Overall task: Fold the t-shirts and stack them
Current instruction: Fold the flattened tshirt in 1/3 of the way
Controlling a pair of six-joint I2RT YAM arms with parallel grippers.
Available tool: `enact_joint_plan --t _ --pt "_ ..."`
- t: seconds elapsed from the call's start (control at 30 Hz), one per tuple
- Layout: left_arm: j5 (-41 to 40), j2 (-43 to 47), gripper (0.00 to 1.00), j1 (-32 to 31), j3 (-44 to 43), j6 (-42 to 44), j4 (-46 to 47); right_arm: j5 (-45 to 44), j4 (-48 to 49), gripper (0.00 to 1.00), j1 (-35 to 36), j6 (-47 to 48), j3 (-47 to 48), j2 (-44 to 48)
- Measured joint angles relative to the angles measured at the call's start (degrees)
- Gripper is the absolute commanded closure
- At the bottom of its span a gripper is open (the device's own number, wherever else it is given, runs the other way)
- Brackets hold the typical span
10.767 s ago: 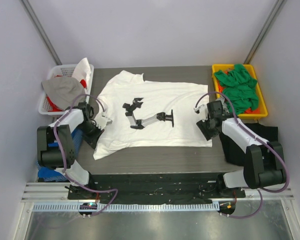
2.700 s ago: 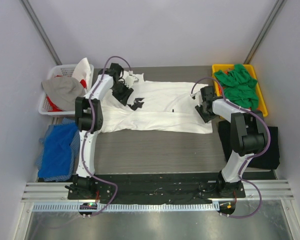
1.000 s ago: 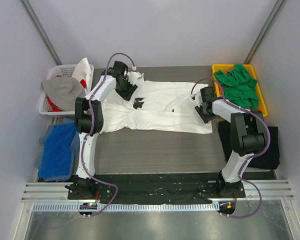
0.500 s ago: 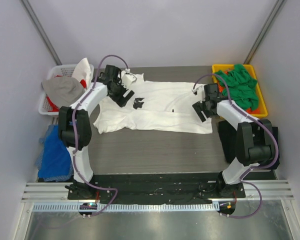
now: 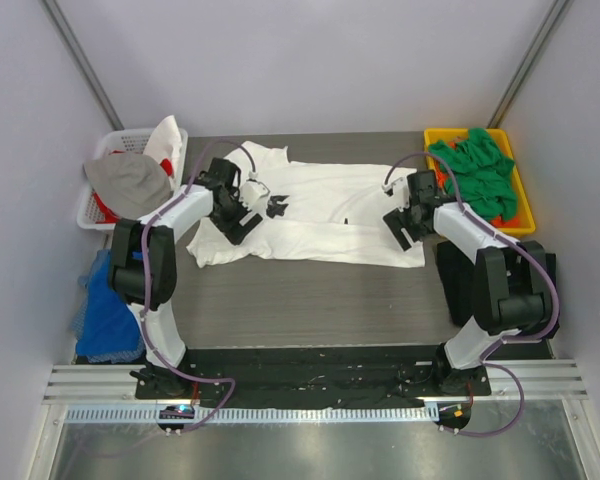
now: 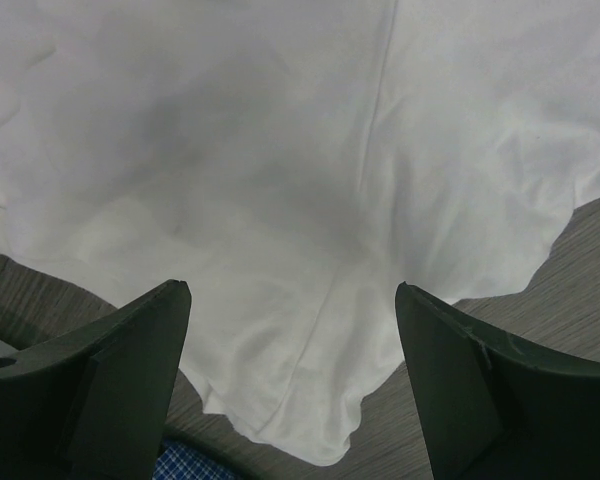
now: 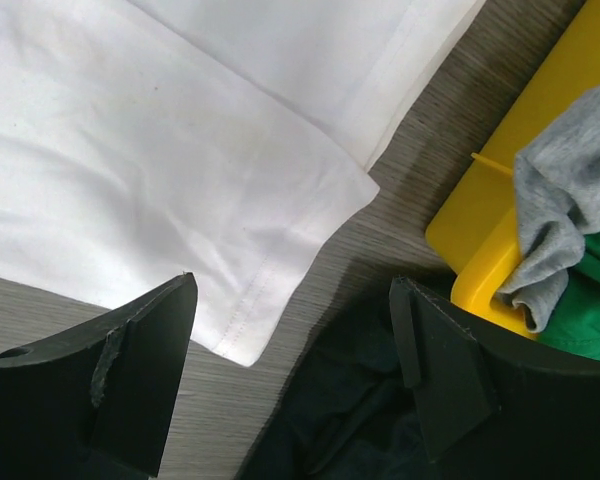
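A white t-shirt [image 5: 320, 212] with a small black print [image 5: 276, 207] lies folded lengthwise across the table. My left gripper [image 5: 236, 220] hovers open over its left end; in the left wrist view the white t-shirt's sleeve [image 6: 300, 220] lies flat below the open left gripper [image 6: 290, 287]. My right gripper [image 5: 399, 228] stands open over the shirt's right end. The right wrist view shows the right gripper [image 7: 290, 281] holding nothing, above the hem corner [image 7: 250, 330] and a black t-shirt [image 7: 370, 420]. Green t-shirts [image 5: 477, 175] fill the yellow bin [image 5: 510, 228].
A white basket [image 5: 115, 140] with grey and white cloth stands at the back left. A blue cloth [image 5: 102, 310] lies off the table's left side. The black t-shirt [image 5: 505, 285] lies at the right, below the bin. A grey cloth [image 7: 555, 200] hangs over the yellow bin [image 7: 480, 225].
Both grippers opened and let go of the white t-shirt. The left gripper drew back from the far collar area toward the shirt's near left end. The right gripper shifted slightly nearer.
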State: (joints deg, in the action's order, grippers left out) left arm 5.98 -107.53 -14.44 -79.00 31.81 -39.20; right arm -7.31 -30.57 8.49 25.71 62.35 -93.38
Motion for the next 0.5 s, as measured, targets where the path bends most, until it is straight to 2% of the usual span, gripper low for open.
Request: enact_joint_plan --t 0.5 --pt "-2.4 -3.2 0.11 1.8 2.5 3.2 2.6 0.2 1.3 0.14 0.2 4.0 -2.6 -5.0"
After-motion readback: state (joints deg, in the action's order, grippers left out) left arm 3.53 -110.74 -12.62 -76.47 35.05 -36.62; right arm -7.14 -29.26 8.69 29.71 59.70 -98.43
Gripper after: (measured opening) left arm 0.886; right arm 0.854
